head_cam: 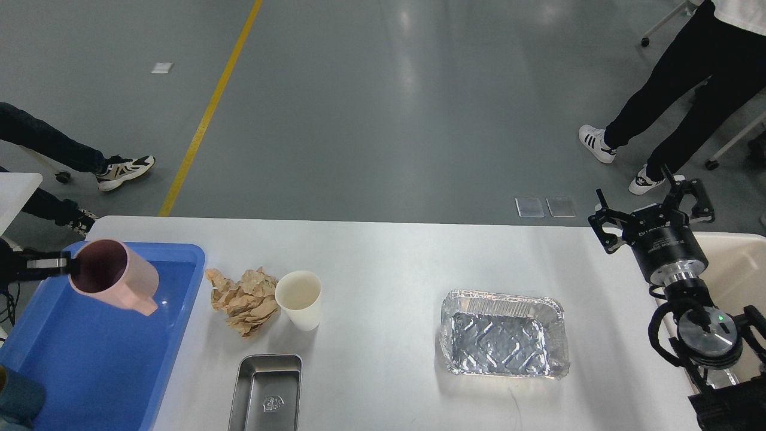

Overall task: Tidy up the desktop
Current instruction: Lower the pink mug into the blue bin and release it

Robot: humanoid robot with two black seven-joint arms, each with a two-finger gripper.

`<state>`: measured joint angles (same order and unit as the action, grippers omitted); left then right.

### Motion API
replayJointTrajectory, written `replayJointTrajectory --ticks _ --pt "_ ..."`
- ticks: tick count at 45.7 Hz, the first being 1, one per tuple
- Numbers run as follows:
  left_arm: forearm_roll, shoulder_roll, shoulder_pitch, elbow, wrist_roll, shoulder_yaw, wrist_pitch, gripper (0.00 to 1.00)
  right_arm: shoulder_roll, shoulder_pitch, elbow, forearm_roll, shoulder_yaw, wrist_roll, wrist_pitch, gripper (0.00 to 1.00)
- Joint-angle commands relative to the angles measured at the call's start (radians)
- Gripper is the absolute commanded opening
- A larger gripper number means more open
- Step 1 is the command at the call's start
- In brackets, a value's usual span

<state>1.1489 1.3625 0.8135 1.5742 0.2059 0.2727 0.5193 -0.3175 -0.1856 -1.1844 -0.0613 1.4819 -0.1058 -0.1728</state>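
Spreading across the lower half of the head view, the large smooth white rectangular worktop (383, 251) with rounded corners carries, from left to right, a blue plastic tray (90, 371) at its left end, a crumpled wad of brown paper (244, 299), a white paper cup (300, 299) touching that wad, a small rectangular steel dish (266, 392) near the front edge, and a crinkled aluminium foil tray (504, 334) toward the right. A beige plastic bin (739, 281) shows at the far right edge. The left claw (63, 264) comes in high from the left and is clenched on the rim of a pink plastic mug (116, 281), holding it tilted on its side above the blue tray. The right claw (652, 218) hangs past the worktop's right end, above it, with its fingers spread wide and nothing between them. The mug seems the step in hand, probably being lowered into the blue tray. The grip takes only a thin edge of the rim, so the mug could swing or slip out and knock against the tray wall, or roll toward the paper wad just beside it. The light paper cup would tip easily if either arm sweeps past it. Relative to both claws, the worktop lies below and between them, with most of the clutter nearer the left one.
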Motion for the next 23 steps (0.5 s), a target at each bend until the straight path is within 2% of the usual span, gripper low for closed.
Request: replayJointTrajectory --ticks 1,15,23 --pt "0.018 0.001 -0.065 0.001 0.0 -0.001 -0.034 0.02 0.0 0.001 0.0 0.0 0.0 0.0 -0.001 1.0" --pt "0.022 0.0 -0.161 -0.011 0.0 -0.001 -0.067 0.03 -0.006 0.003 0.0 0.0 0.001 0.0 -0.002 1.0" --pt "0.023 -0.009 -0.27 -0.023 0.0 0.0 -0.13 0.03 -0.008 0.006 0.003 0.0 0.0 0.0 -0.002 1.0"
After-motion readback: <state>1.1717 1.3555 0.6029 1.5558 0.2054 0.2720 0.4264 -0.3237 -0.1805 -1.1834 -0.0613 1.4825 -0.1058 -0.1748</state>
